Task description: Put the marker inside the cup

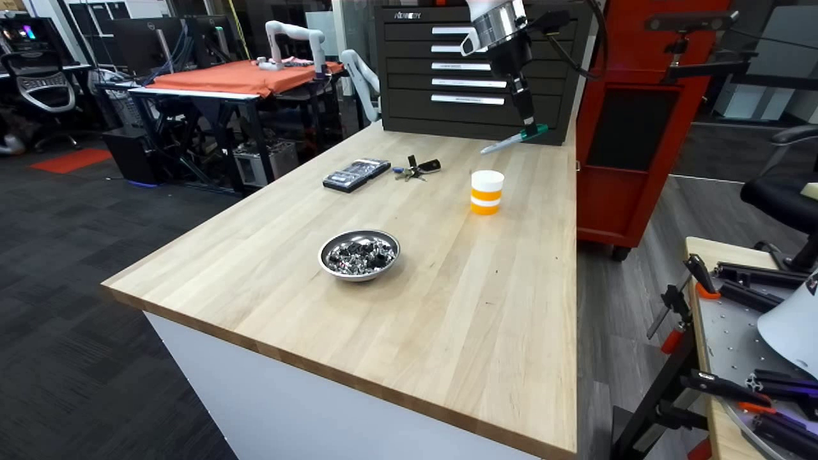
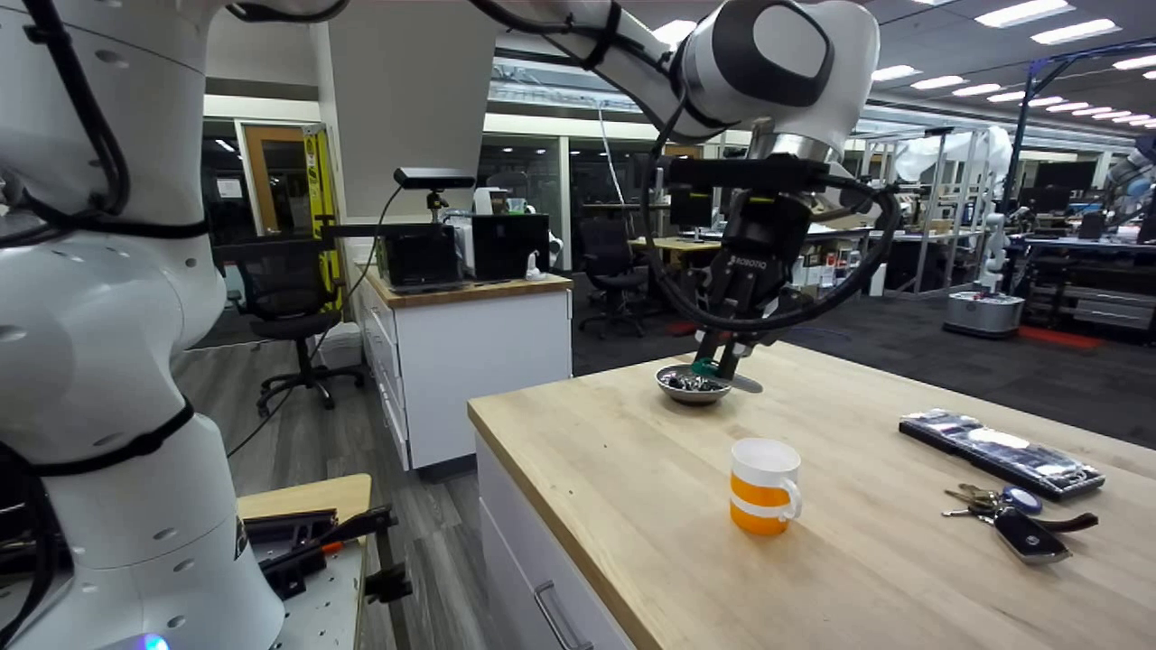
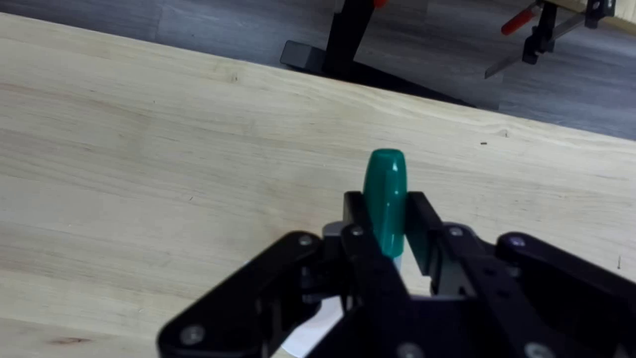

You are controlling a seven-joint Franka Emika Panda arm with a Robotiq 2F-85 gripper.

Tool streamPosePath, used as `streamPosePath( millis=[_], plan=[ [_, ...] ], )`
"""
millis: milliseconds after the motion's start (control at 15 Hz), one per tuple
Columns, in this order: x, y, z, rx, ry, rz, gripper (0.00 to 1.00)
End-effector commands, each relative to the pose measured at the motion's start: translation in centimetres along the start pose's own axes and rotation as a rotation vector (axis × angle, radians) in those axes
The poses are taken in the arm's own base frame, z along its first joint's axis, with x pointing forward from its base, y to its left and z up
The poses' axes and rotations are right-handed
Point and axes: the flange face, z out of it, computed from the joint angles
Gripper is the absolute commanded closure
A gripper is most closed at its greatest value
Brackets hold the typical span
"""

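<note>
The cup [image 1: 486,195] stands upright on the wooden table, orange-yellow with white bands; its handle shows in an exterior view [image 2: 763,496]. My gripper [image 1: 529,125] is shut on the marker [image 1: 503,144], held in the air at its teal-green capped end. The marker is tilted, its pale end sloping down, and it is apart from the cup. In the wrist view my gripper [image 3: 385,211] has the green cap [image 3: 386,194] between its fingertips; most of the pale body is hidden. A white curved piece, seemingly the cup [image 3: 315,328], shows partly behind the fingers.
A shiny metal bowl [image 1: 361,277] with dark contents stands on the table [image 1: 447,358]. A flat black device [image 1: 356,174] and a bunch of keys [image 1: 416,168] lie near the cup. A dark drawer chest [image 1: 409,108] stands at a table end.
</note>
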Motion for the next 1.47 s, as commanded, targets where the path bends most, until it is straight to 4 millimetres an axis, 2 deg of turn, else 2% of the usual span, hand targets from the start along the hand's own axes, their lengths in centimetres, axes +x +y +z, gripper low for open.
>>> streamPosePath(
  millis=[0, 600, 1333, 1400],
  plan=[
    [1.4, 1.4, 0.1, 0.002, -0.106, -0.035, 0.94],
    [4.7, 2.5, 1.6, 0.001, -0.299, -0.127, 0.94],
    [8.6, 2.8, 4.6, 0.019, -0.373, -0.241, 0.94],
    [8.8, 2.8, 4.7, 0.018, -0.378, -0.248, 0.51]
  ],
)
